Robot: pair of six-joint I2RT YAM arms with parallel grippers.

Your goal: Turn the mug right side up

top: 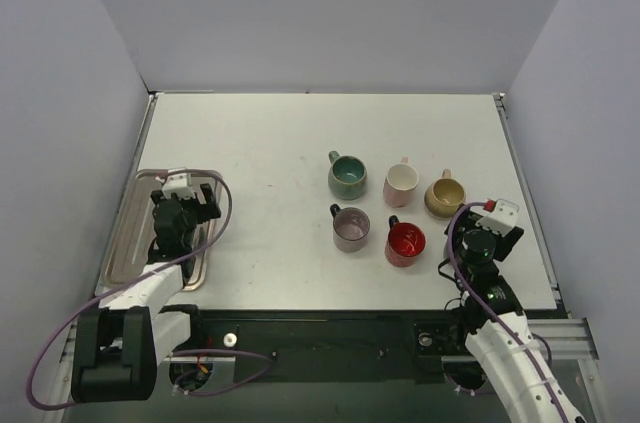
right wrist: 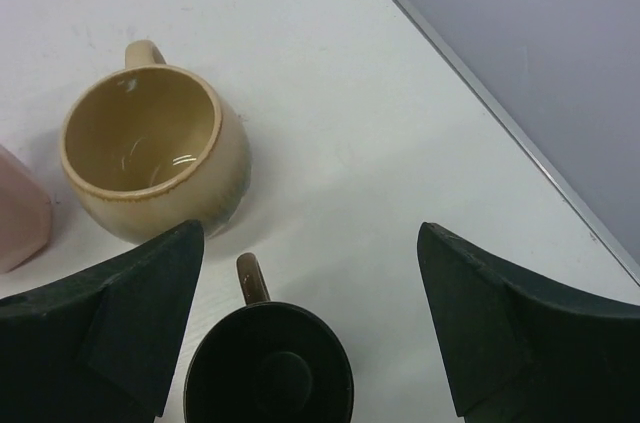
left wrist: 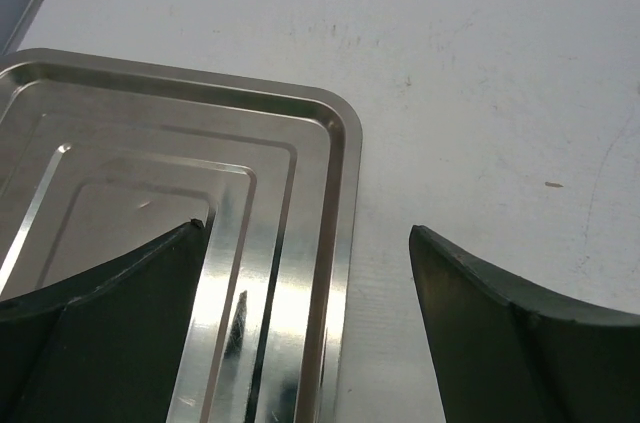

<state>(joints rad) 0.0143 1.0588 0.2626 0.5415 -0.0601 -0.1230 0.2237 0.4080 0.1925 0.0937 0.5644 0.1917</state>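
Well, my right claw (right wrist: 310, 233) is spread wide and it is pinching nothing. A dark mug (right wrist: 268, 368) sits on the bench (right wrist: 330, 93) right under it, between my two fingers (right wrist: 500, 343). There is a gap of bare bench between the mug and my right finger. A thin strip of bare bench shows between my left finger and the mug's edge, so it does not touch there. The mug's brown handle (right wrist: 252, 278) points away from me, toward the tan mug (right wrist: 150, 148). I look down on a dark round shape with a smaller ring in the middle. It is so dark that I cannot tell for sure if this is the open top or the bottom. In the view from above, my right arm hides this mug.

The tan mug stands open side up, just past the dark one. A pink mug (right wrist: 20, 213) peeks in at the left edge, close beside the tan one. More to the left stand a red mug (top: 405, 243), a pale purple mug (top: 350, 228) and a teal mug (top: 347, 175), all open side up.

My left claw (left wrist: 307, 228) is spread wide too, and it holds nothing. It hangs over the corner of a shiny metal tray (left wrist: 340, 143), one finger above the tray and one above the bare bench, well apart from the mugs.
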